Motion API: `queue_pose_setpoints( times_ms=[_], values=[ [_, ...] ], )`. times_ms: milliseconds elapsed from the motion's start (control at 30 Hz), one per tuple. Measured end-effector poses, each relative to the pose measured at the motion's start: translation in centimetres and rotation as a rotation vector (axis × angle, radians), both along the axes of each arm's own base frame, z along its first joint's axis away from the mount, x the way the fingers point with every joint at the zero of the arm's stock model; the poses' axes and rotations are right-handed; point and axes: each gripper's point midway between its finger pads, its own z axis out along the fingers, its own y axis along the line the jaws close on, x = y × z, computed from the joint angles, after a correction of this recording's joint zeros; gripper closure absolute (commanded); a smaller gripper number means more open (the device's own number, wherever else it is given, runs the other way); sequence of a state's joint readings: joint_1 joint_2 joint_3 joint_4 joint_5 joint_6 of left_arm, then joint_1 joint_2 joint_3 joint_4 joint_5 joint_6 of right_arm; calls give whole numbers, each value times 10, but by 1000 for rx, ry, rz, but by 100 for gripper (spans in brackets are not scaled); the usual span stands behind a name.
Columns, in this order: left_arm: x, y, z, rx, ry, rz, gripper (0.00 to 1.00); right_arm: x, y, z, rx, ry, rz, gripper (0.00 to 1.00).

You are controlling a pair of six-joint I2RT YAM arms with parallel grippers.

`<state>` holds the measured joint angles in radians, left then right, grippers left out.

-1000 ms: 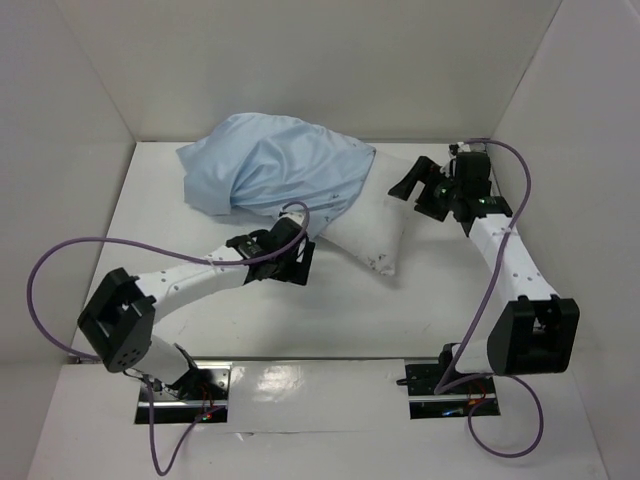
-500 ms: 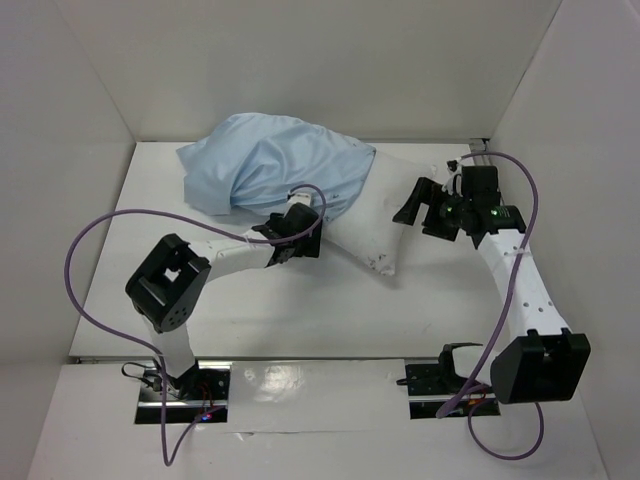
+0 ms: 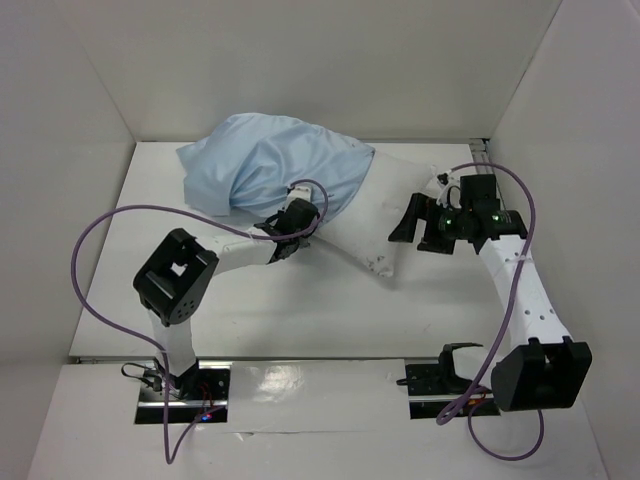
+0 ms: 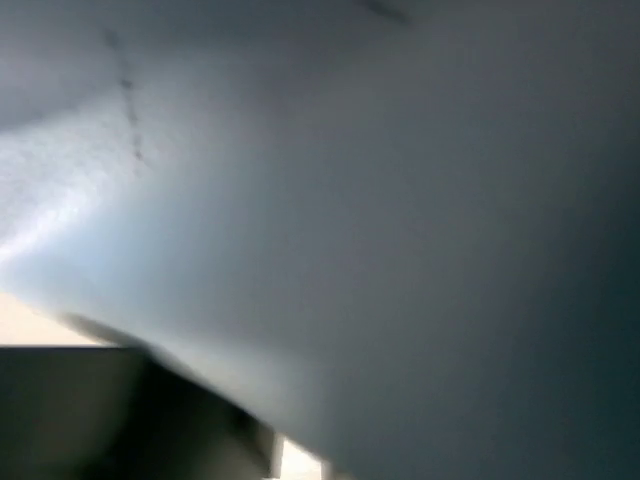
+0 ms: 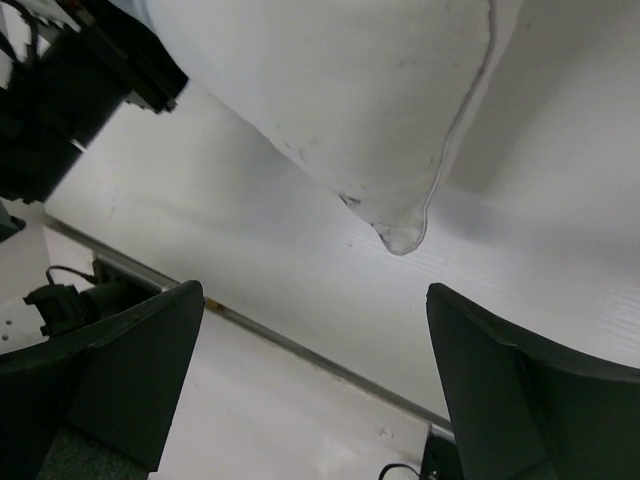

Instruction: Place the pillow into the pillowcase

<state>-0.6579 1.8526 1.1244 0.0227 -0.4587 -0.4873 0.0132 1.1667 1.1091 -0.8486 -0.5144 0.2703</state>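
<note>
Beside the pillow [image 3: 375, 215] — right gripper [image 3: 410, 238], jaws wide apart.

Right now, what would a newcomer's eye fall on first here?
The blue pillowcase, bunched far left on the table, covering one end of the white pillow that juts out to the right. The left arm presses in where they meet, and the right fingers stand wide open by the pillow's near corner.
</note>
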Motion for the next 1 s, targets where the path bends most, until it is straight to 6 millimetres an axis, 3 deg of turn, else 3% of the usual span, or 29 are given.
queue_pose_setpoints(
  times_ms=[133, 300, 400, 433, 467, 533, 567, 600, 667, 700, 733, 800, 833, 933, 1000],
  values=[
    [-3, 3, -1, 16, 13, -8, 99, -17, 10, -30, 25, 88, 31, 1],
    [-16, 10, 13, 19, 39, -18, 100, -23, 40, -56, 63, 119, 72, 4],
    [-20, 11, 38, -20, 17, -33, 100, -4, 60, -66, 63, 85, 98, 25],
    [-21, 11, 46, -35, 10, -41, 100, 7, 68, -72, 60, 67, 103, 37],
    [-22, 11, 53, -47, 5, -49, 100, 18, 73, -79, 52, 55, 104, 68],
    [-23, 7, 68, -63, 0, -73, 100, 34, 79, -96, 17, 57, 86, 94],
    [-23, 5, 74, -62, 2, -88, 100, 41, 81, -103, 1, 62, 72, 100],
    [-22, 3, 80, -64, 3, -99, 100, 47, 83, -106, -13, 67, 61, 100],
    [-22, -2, 90, -69, 8, -127, 100, 60, 91, -104, -29, 52, 61, 100],
    [-21, -4, 95, -71, 6, -139, 100, 67, 94, -99, -41, 35, 62, 90],
    [-20, -6, 102, -73, 5, -149, 100, 74, 98, -92, -61, 8, 58, 71],
    [-18, -7, 113, -67, -2, -163, 100, 82, 100, -75, -91, -49, 44, 25],
    [-17, -8, 119, -67, -7, -166, 100, 84, 98, -63, -110, -98, 30, 9],
    [-16, -13, 130, -84, -18, -185, 100, 78, 77, -20, -144, -209, -50, 1],
    [-17, -16, 132, -92, -13, -198, 100, 72, 49, 13, -159, -288, -147, 1]
  ],
)
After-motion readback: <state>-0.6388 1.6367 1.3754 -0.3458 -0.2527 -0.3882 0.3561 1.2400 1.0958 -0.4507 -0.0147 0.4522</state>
